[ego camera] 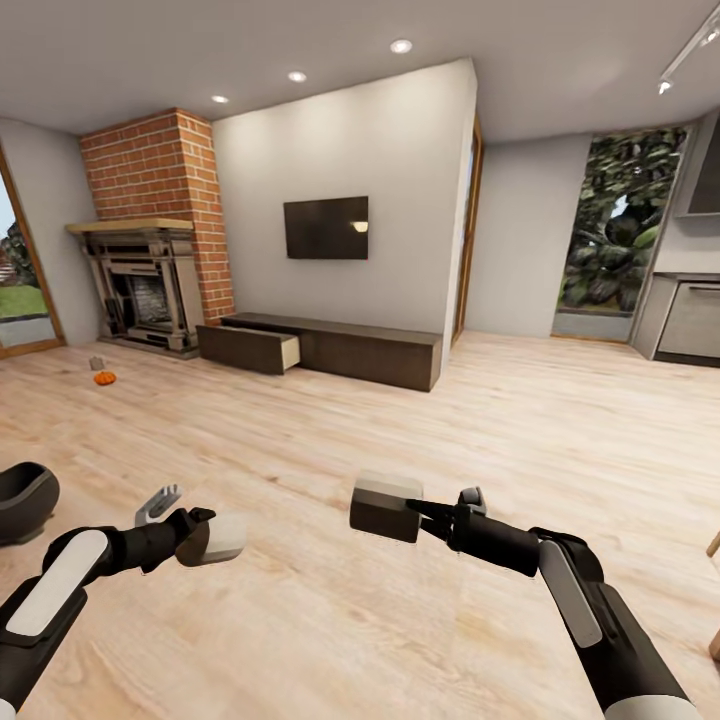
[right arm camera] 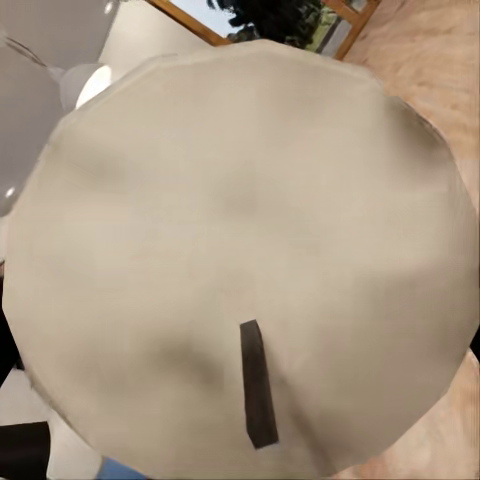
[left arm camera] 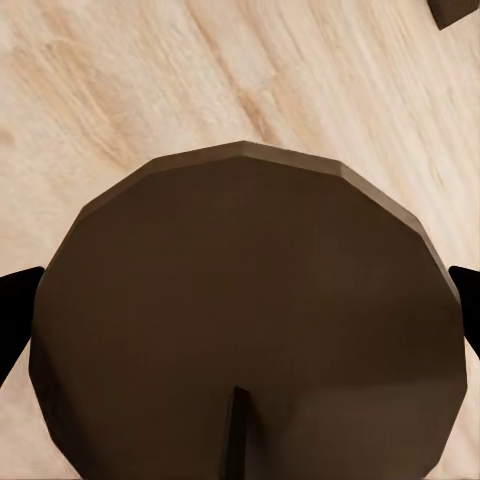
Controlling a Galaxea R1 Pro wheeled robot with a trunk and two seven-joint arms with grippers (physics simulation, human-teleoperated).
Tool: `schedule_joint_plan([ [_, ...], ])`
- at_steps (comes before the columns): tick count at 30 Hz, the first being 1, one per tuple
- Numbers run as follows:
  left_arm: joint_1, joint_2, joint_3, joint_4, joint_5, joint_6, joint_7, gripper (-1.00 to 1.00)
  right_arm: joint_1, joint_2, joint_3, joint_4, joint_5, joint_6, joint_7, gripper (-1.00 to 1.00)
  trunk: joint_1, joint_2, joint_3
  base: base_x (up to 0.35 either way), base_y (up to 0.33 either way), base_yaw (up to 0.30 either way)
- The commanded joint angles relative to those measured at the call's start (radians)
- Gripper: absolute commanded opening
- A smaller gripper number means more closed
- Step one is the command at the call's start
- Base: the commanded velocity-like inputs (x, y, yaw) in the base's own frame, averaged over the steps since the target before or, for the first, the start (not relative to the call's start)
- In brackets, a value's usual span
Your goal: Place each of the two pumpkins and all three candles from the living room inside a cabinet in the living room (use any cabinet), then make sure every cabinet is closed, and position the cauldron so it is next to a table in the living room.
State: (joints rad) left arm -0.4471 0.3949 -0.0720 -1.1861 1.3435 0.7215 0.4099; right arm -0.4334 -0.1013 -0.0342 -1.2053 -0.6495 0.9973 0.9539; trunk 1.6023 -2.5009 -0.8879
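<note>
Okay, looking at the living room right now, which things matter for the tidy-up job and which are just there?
Job things:
- candle in left gripper
- candle in right gripper
- pumpkin on the floor
- cabinet, one drawer open
- cauldron, at the left edge

Just there:
- fireplace
- TV
- small grey object beside the pumpkin, too small to identify

Two candles held end-on, one per arm: pale one [ego camera: 222, 537] on the left, grey-and-cream one [ego camera: 385, 506] on the right. One orange pumpkin [ego camera: 105, 378] on the floor near the fireplace, small grey candle [ego camera: 97, 364] just beside it. Long low dark cabinet [ego camera: 350, 350] under the TV, left drawer [ego camera: 250, 350] pulled open. Dark cauldron [ego camera: 22, 500] at far left on the floor.
</note>
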Motion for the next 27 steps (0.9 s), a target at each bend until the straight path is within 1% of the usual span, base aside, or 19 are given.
schedule_joint_plan([
  [1, -0.001, 0.001, -0.002, -0.001, 0.014, -0.002, 0.009, -1.0, -0.001, 0.0, -0.001, -0.001, -0.007, 0.007, 0.002, -1.0, 0.0, -0.001, -0.001, 0.341, 0.0, 0.0],
  [10, -0.001, 0.001, -0.007, -0.001, 0.013, -0.002, 0.009, -1.0, -0.001, 0.0, -0.001, 0.0, -0.007, 0.008, -0.002, -1.0, 0.0, -0.001, -0.001, 0.341, 0.0, -0.001],
  [19, -0.001, 0.0, -0.013, -0.003, 0.012, -0.002, 0.009, -1.0, -0.001, 0.0, -0.004, 0.009, -0.009, 0.008, 0.003, -1.0, 0.0, -0.001, -0.006, 0.341, 0.0, -0.057],
  [23, -0.001, 0.0, -0.015, -0.003, 0.012, -0.002, 0.009, -1.0, -0.001, 0.003, -0.041, 0.024, -0.008, 0.008, 0.003, -1.0, 0.0, -0.001, -0.006, 0.341, -0.008, -0.003],
  [27, -0.001, 0.0, -0.015, -0.003, 0.012, -0.002, 0.009, -1.0, -0.001, 0.004, -0.051, 0.028, -0.008, 0.007, 0.001, -1.0, 0.0, -0.001, -0.006, 0.341, -0.065, -0.018],
])
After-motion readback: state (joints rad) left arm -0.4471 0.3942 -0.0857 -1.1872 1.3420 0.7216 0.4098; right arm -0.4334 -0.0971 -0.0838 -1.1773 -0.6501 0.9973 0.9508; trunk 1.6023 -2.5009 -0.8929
